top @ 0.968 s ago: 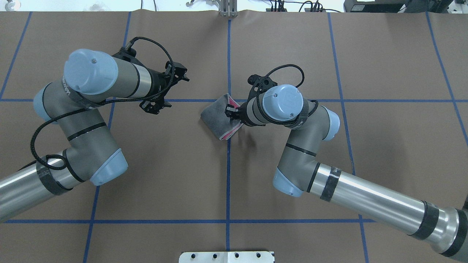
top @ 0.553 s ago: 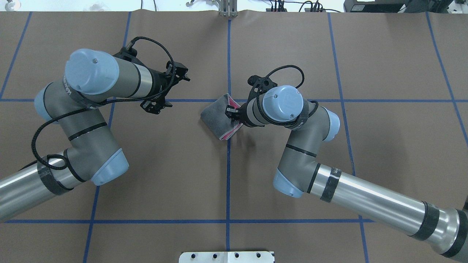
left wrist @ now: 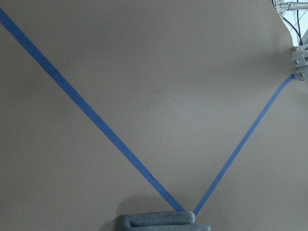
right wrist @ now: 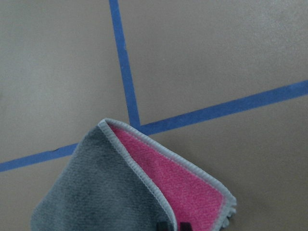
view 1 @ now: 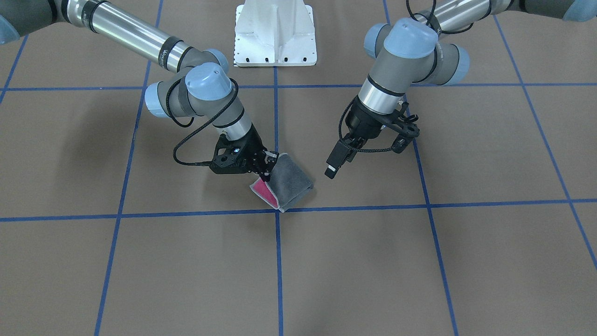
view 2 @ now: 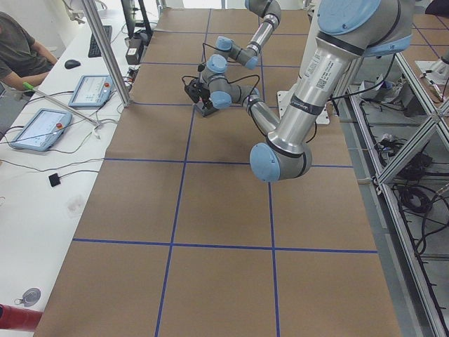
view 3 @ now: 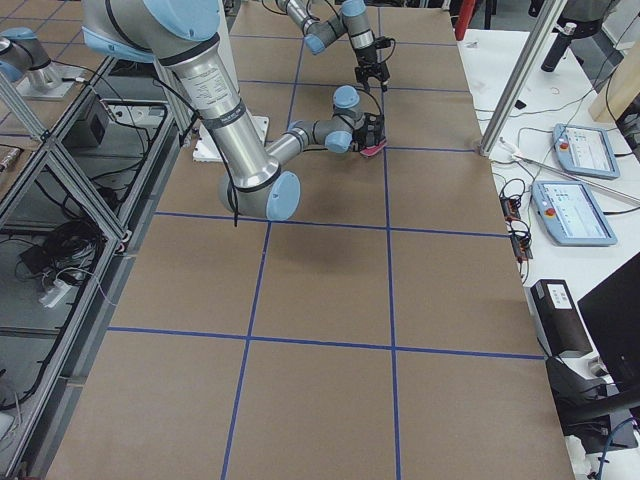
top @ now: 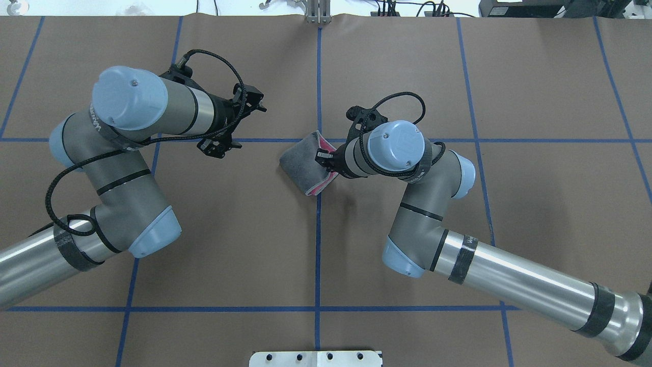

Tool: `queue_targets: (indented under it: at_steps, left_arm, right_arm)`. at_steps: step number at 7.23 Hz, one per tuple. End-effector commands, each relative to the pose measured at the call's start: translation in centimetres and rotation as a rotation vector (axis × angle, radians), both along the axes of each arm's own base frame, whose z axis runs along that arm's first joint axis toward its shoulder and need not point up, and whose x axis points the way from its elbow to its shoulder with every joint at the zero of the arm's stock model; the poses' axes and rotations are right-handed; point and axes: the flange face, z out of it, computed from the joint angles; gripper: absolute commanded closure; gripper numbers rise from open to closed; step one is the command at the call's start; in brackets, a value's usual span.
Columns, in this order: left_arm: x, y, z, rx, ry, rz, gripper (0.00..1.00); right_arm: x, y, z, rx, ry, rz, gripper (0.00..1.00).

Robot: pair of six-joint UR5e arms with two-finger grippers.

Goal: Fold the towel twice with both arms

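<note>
The towel (top: 298, 165) lies folded into a small grey packet at the table's middle, beside a tape crossing. Pink shows along its open edge (view 1: 265, 191). My right gripper (top: 321, 155) is at that open edge. In the right wrist view its two black fingertips (right wrist: 161, 225) stand close together on the towel's (right wrist: 96, 192) pale stitched edge, so it looks shut on it. My left gripper (view 1: 332, 170) hangs above bare table about a hand's width from the towel and touches nothing. Its jaws are wide open. The left wrist view shows mostly bare table and blue tape, with the towel's grey fold (left wrist: 163, 221) at the bottom edge.
The white pedestal base (view 1: 275, 32) stands at the robot's side of the table. Blue tape lines (top: 318, 229) divide the brown table into squares. Tablets (view 2: 42, 130) and cables lie on a side bench, where a person (view 2: 21, 49) sits.
My right wrist has stayed in place. My left wrist has stayed in place. The towel looks unchanged.
</note>
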Motion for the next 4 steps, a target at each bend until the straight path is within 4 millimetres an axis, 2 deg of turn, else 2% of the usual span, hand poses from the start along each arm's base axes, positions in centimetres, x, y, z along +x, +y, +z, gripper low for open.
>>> queue_targets:
  at_steps: [1, 2, 4]
  left_arm:
    - [0.1, -0.1, -0.4, 0.0, 0.005, -0.002, 0.0]
    - [0.2, -0.1, -0.4, -0.003, 0.006, -0.001, 0.0]
    - [0.4, -0.1, -0.3, -0.005, 0.003, 0.0, 0.0]
  right_arm:
    - [0.0, 0.2, -0.2, 0.007, -0.002, 0.003, 1.0]
    - [0.7, 0.5, -1.2, 0.018, -0.022, 0.004, 1.0]
    - [1.2, -0.1, -1.3, 0.02, -0.025, 0.011, 1.0]
